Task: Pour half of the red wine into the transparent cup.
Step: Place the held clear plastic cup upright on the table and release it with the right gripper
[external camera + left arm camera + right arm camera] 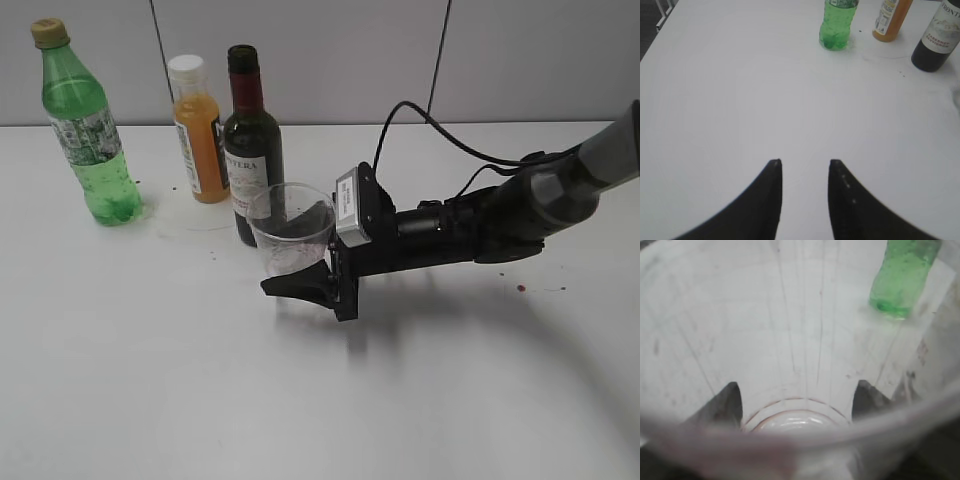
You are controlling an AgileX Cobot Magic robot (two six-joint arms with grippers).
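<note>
The dark-green wine bottle (250, 150) with white label and dark red neck foil stands upright at the back; its lower part also shows in the left wrist view (937, 42). The transparent cup (287, 222), stained reddish at its bottom, sits just in front of the bottle. My right gripper (296, 252) is shut on the cup, one finger on each side. In the right wrist view the cup (790, 315) fills the frame between the fingers (797, 387). My left gripper (805, 165) is open and empty over bare table, away from the bottles.
An orange juice bottle (200, 135) stands left of the wine, and a green soda bottle (90, 130) further left. The white table (150, 380) is bare in front. Small red drops (520, 288) lie at the right.
</note>
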